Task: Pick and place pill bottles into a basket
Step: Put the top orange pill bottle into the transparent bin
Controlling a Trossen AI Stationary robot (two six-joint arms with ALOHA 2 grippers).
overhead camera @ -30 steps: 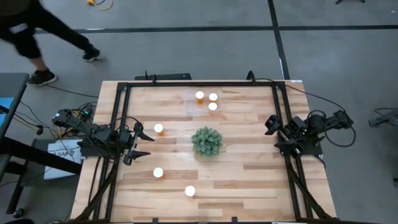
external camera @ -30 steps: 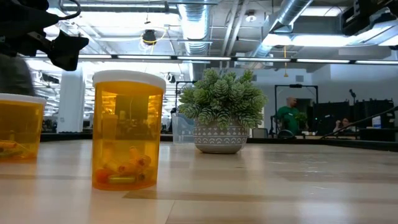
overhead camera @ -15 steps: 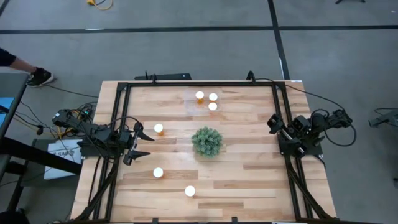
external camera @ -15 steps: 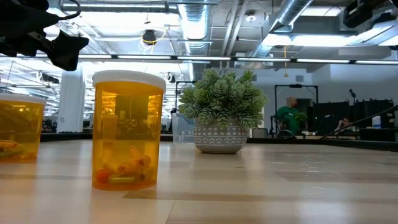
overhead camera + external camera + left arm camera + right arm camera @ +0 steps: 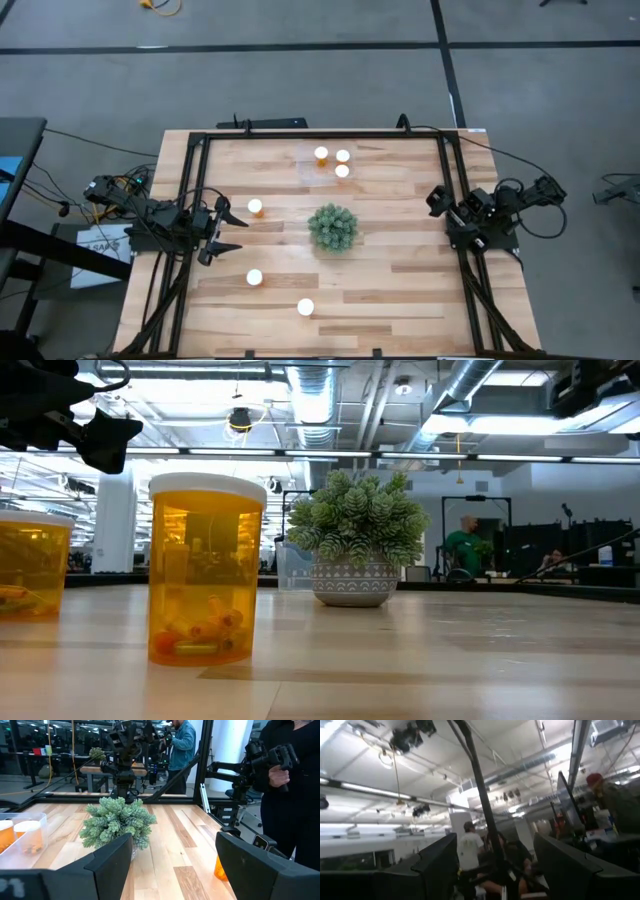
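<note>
Six upright pill bottles (image 5: 255, 207), three in basket (image 5: 312, 168)

Six pill bottles (image 5: 255, 207), one basket (image 5: 326, 165), one plant (image 5: 332, 228)

Wooden table (image 5: 420, 660) seen at surface height, running back toward a room with ceiling ducts and strip lights. Potted green plant (image 5: 358, 538) in a patterned grey-white pot, standing mid-table. Nearer than the plant and off to one side, an upright orange pill bottle (image 5: 206, 568) with a white cap, a few pills lying at its bottom. Farther out on that same side, a second orange bottle (image 5: 30, 563), cut off by the edge. Clear basket (image 5: 293, 567) just behind the plant, partly hidden by its leaves. High above the bottles, dark arm parts (image 5: 70, 410). Beyond the plant, a person in green (image 5: 463, 546).
</note>
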